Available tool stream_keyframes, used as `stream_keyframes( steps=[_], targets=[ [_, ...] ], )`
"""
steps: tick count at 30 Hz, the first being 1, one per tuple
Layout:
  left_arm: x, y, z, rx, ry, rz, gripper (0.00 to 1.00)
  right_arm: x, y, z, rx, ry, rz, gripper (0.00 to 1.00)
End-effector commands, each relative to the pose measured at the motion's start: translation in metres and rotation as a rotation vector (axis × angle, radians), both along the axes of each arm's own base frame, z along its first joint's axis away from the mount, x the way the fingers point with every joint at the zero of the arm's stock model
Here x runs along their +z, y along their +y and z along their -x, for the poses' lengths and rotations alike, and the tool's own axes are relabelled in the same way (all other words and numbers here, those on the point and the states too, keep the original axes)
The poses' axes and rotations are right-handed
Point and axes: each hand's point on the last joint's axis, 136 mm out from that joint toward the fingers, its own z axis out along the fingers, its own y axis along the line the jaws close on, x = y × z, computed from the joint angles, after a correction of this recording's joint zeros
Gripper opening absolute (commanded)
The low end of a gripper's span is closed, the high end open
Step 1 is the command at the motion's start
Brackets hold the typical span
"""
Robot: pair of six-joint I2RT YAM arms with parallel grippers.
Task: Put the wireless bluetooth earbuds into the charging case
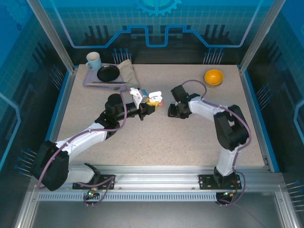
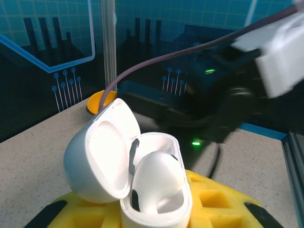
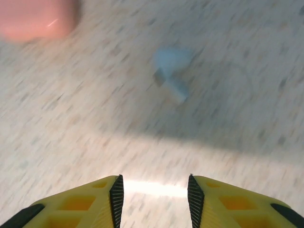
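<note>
Left end effector [image 1: 150, 105] clenches the open charging case [image 2: 118, 161], one bud [image 2: 156, 178] seated.
Right end effector [image 3: 153, 190], released, hovers over a loose white earbud [image 3: 171, 78] on the worktop [image 3: 237, 57]; lowering to pinch it looks next.

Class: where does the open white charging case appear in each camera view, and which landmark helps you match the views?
Top external: white charging case, mid-table, held by the left pincer.
Left wrist: bottom centre, lid swung open to the left, between yellow fingers.
Right wrist: blurred pink case top left; white earbud on the table.
Shared landmark: orange bowl, far right from above, behind the lid at the left wrist.
</note>
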Motion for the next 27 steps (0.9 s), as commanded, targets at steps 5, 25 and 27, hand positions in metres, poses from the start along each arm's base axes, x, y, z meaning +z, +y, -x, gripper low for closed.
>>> stream_keyframes(
  steps=[5, 25, 27],
  targets=[
    [0.017, 0.006, 0.002, 0.019, -0.053, 0.023, 0.0, 0.02, -0.024, 0.001, -0.168, -0.079, 0.031, 0.46],
    [0.019, 0.016, 0.002, 0.054, -0.078, 0.011, 0.0, -0.026, -0.022, -0.072, -0.047, 0.023, 0.322, 0.42],
    [0.019, 0.017, 0.001, 0.056, -0.078, 0.01, 0.0, -0.03, -0.021, -0.073, -0.041, 0.029, 0.327, 0.41]
  ],
)
